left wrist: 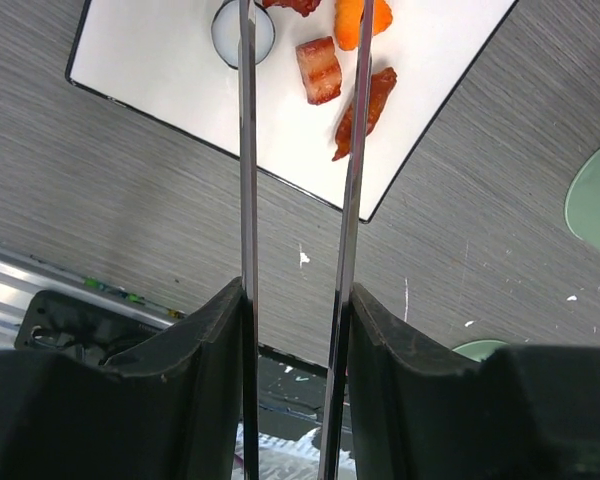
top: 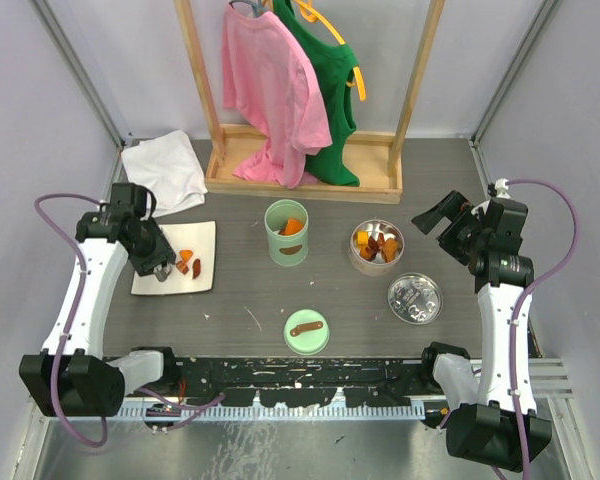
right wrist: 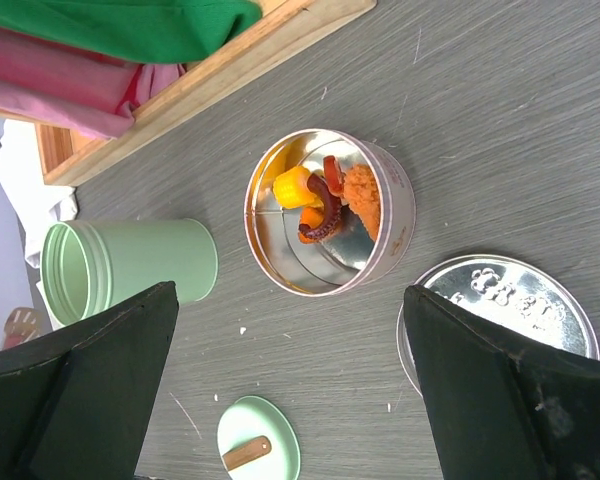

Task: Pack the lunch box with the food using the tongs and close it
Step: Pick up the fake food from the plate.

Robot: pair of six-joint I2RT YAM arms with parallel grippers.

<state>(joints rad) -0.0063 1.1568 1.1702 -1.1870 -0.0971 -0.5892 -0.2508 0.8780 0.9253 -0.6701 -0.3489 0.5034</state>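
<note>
The food (left wrist: 320,70) lay on a white plate (left wrist: 160,90). The tongs (left wrist: 248,200) reached over it, arms slightly apart with a red piece showing between them, likely lining up a pick; their tips ran out of view. The left gripper (left wrist: 297,305) was clamped on the tongs just off the plate's edge. Well right of the plate, the right gripper (right wrist: 290,300) hung wide open and empty to the right of a metal tin (right wrist: 380,200) with food in it, probably on standby. Between plate and tin stood a green canister (top: 286,232). Everything sat on a scuffed grey table (top: 250,300). Beyond the plate, a wooden rack (top: 305,170) held shirts.
</note>
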